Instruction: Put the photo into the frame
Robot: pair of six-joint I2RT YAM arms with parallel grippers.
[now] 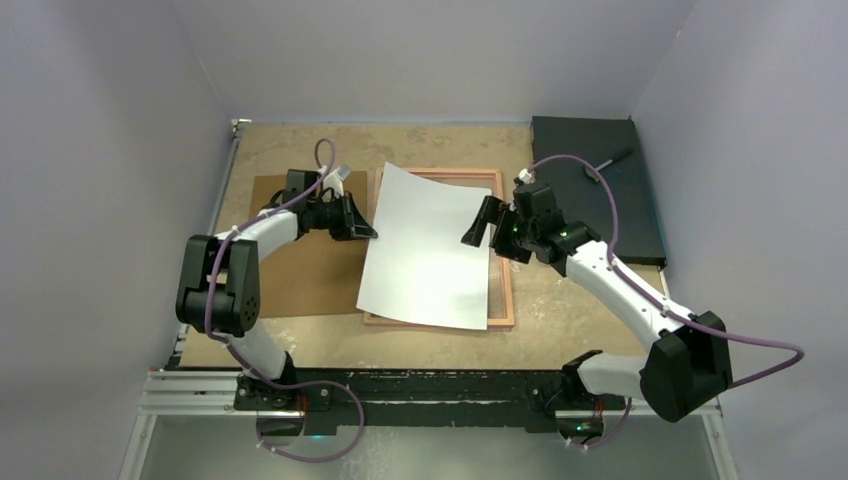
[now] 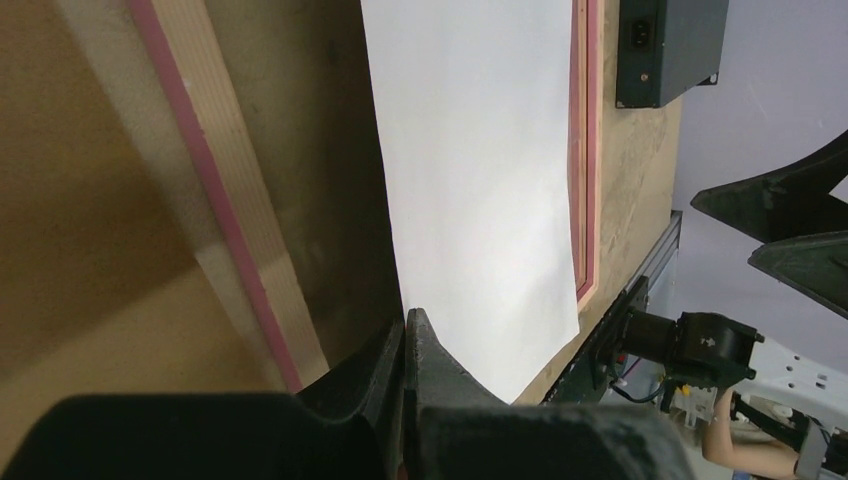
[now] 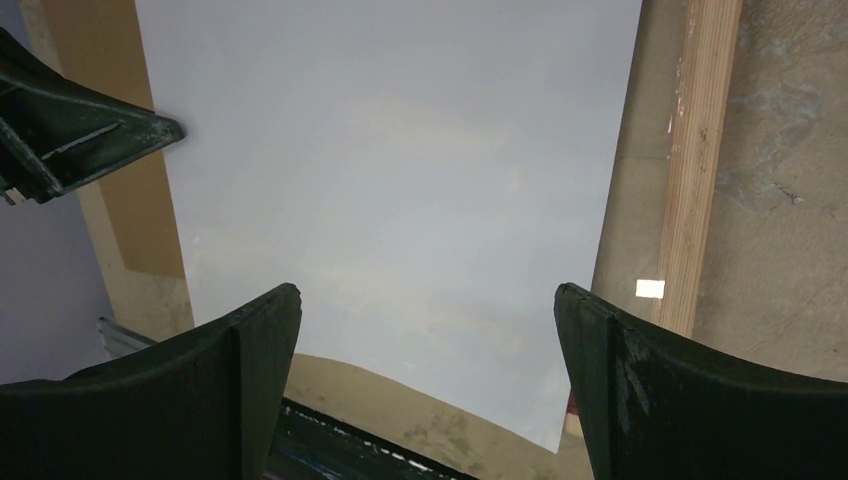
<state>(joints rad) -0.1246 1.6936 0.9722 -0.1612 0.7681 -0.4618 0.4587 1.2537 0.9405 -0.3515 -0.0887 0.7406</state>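
Plainly blank-white photo (image 1: 432,250), bowed, overlapping frame (image 1: 508,296).

Matt white paper photo (image 1: 430,250); pale wood frame (image 1: 508,290) w/ pink edge; rough, worn chipboard table (image 1: 565,300).

Overhead view looks down; wrist views close, both share photo (image 2: 480,180).

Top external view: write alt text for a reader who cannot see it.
The left gripper pinches the left edge of the photo, white side up, which lies crooked over the frame. The right gripper hovers open at the photo's right edge; a brown board lies to the left, a black box at the far right.
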